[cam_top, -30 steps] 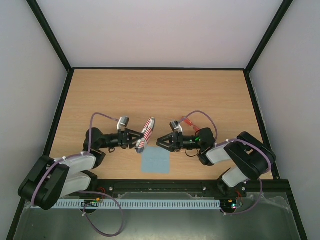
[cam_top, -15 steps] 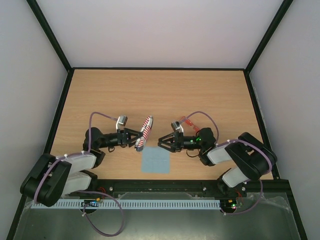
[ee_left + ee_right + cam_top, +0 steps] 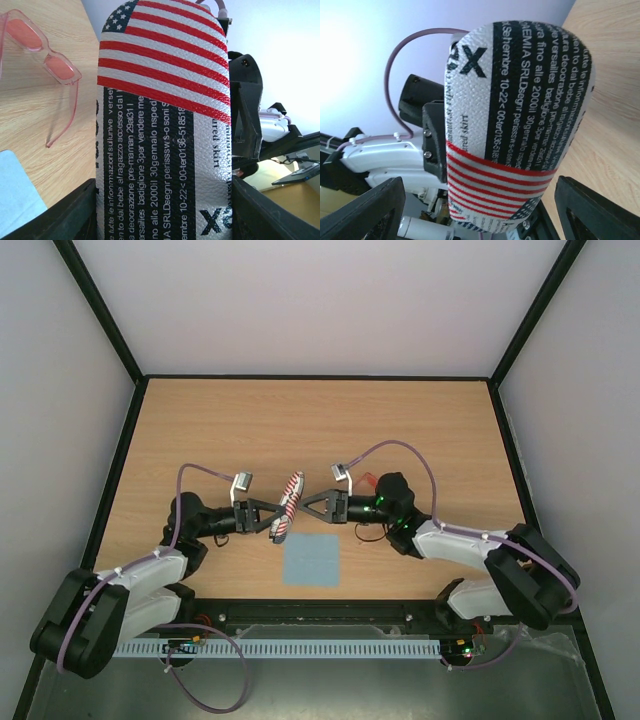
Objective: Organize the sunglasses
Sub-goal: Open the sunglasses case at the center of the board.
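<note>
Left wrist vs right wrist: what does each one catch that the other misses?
Only left wrist: the sunglasses lying on the table, plus a corner of the light-blue cloth. Only right wrist: the left arm's white link and the purple cable looping above it. Both: the stars-and-stripes case filling most of the frame, with wooden tabletop beside it.

The top camera looked down from above and behind the arm bases, taking in the whole table [image 3: 300,420]. The left wrist camera faced right and the right wrist camera faced left. Both sat very close to the flag-patterned case [image 3: 290,505], seen from opposite sides and shared by all three views. The left wrist view also caught the sunglasses [image 3: 45,55] lying on the table.
</note>
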